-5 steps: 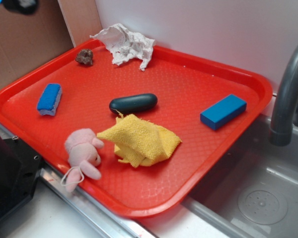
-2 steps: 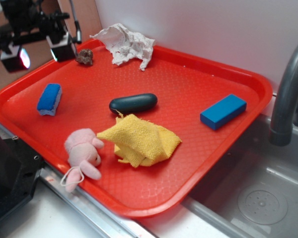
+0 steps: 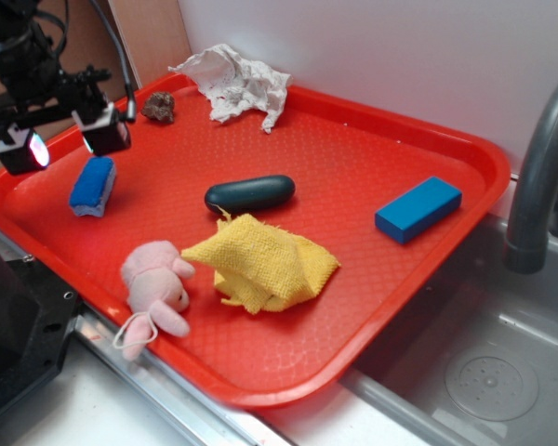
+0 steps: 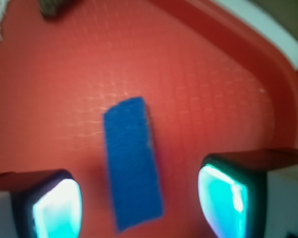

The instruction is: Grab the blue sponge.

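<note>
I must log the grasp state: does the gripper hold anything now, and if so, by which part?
Nothing is held. The gripper is open above the blue sponge, its fingers on either side of it without touching; the sponge lies flat on the red tray.

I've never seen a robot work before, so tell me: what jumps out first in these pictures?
The big red tray fills the scene, scattered with odd things: a yellow cloth in the middle, a pink plush toy at its near edge, and a crumpled white paper at the back. At the left, the robot's black pincer hangs open above a small blue sponge, which the wrist view shows lying between its glowing fingertips.
</note>
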### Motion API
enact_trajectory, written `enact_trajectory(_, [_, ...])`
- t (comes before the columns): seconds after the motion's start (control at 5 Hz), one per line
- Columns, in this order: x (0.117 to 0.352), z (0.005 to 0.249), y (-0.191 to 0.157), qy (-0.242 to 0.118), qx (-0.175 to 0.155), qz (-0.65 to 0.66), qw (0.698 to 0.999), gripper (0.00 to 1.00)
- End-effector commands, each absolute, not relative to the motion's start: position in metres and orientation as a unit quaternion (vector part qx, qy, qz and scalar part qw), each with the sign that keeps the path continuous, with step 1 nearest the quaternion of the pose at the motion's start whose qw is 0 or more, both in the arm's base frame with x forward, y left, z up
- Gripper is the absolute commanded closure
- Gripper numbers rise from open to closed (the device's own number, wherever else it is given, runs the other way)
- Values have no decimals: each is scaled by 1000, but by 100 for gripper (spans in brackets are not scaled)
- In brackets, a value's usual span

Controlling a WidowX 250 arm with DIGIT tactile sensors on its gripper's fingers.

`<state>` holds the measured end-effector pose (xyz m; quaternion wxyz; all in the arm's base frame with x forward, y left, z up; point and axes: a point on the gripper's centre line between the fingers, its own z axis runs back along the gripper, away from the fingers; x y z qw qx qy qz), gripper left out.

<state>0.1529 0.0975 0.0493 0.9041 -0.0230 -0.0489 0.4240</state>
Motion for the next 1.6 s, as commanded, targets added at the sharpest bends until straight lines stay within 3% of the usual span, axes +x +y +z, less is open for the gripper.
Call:
enact_trajectory(0.0, [159,17,90,-38,17,364,930,0])
enact_trajectory(0.2, [161,15,83,-41,22,350,936,100])
enact_trajectory(0.4, [160,41,82,-40,3,323,946,100])
enact_trajectory(0.6, [161,91,81,-51,-34,258,964,100])
enact_trajectory(0.8, [165,141,70,-60,-11,223,973,100])
enact_trajectory(1.0, [189,191,43,-50,5,149,988,100])
enact_trajectory(1.2, [211,187,0,-66,20,51,996,100])
enact_trajectory(1.4, [216,192,-17,-84,9,2,996,100])
